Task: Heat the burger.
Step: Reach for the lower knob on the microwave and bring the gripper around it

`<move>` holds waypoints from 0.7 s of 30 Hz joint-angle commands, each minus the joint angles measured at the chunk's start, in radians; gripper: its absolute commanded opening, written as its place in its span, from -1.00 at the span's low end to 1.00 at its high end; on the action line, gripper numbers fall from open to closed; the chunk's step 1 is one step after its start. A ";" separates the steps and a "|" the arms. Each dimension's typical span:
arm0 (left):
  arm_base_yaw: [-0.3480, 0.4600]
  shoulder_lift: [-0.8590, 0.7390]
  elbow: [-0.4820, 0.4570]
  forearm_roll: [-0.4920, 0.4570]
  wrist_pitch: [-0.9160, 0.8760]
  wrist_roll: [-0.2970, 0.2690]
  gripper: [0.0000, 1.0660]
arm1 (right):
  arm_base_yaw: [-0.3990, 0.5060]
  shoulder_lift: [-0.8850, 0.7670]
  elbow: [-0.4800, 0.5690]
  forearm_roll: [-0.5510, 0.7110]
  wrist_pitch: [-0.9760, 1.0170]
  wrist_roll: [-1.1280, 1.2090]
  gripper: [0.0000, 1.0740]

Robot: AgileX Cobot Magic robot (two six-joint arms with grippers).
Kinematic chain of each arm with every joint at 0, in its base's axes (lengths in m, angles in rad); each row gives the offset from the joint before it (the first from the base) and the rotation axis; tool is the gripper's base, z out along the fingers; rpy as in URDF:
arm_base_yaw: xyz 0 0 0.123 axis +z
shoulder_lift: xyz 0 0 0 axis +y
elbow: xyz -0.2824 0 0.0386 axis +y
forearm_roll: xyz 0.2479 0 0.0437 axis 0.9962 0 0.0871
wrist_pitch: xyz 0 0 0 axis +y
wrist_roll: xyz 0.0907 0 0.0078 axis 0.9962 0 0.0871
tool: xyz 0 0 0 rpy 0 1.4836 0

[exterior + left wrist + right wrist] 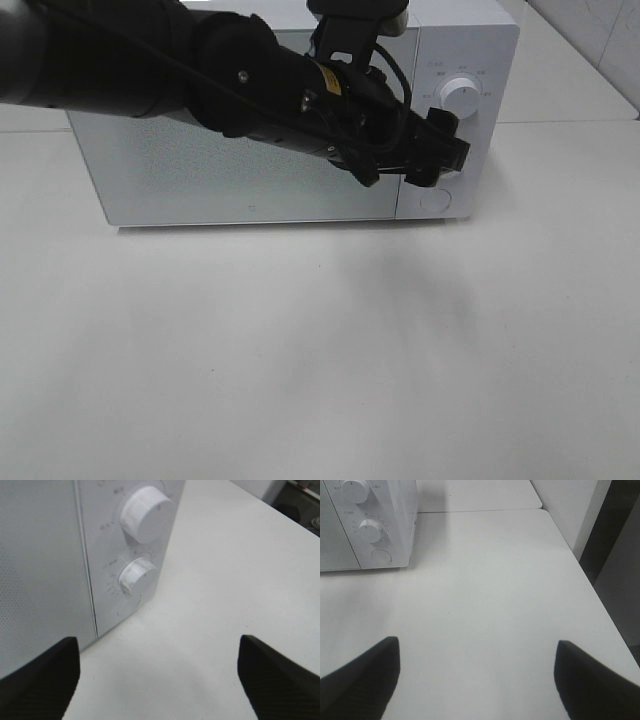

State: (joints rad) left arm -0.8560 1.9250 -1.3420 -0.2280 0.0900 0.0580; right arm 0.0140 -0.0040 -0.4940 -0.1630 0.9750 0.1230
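- White microwave [250, 170] fills the far side of the table [320, 380]. Its door is closed, and I cannot see through the speckled front.
- The burger appears in none of my views. It is not on the bare table near me, and I cannot tell whether it sits behind that door.
- My left gripper [445, 150] reaches across to the control panel on the microwave's right. Its fingers are spread wide and hold nothing. The lower knob [136, 575] is just ahead of them, with the upper knob [461, 96] above it and a round button [434, 198] below.
- My right gripper [477, 650] hangs over the empty table to the right, near side. It is also spread wide and empty.
- I judge a burger to be light and soft. The bun would squash under a firm pinch, and the stacked layers could slide apart.
- A glossy top bun is probably slippery. I would take hold low on two opposite sides, spanning both bun halves, and close only until the stack stops shifting.
- I would keep it level while moving it, since tilting would likely spill the fillings.
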 commanded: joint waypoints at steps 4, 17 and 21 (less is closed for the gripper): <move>-0.007 -0.075 -0.009 -0.007 0.176 -0.005 0.60 | -0.005 -0.035 0.002 0.002 -0.011 -0.014 0.42; -0.007 -0.202 -0.009 0.027 0.705 -0.004 0.59 | -0.005 -0.035 0.002 0.002 -0.011 -0.014 0.42; -0.007 -0.214 -0.009 0.055 0.802 -0.004 0.59 | -0.005 -0.035 0.002 0.002 -0.011 -0.014 0.42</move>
State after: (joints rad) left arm -0.8600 1.7230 -1.3420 -0.1780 0.8670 0.0580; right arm 0.0140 -0.0040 -0.4940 -0.1630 0.9750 0.1230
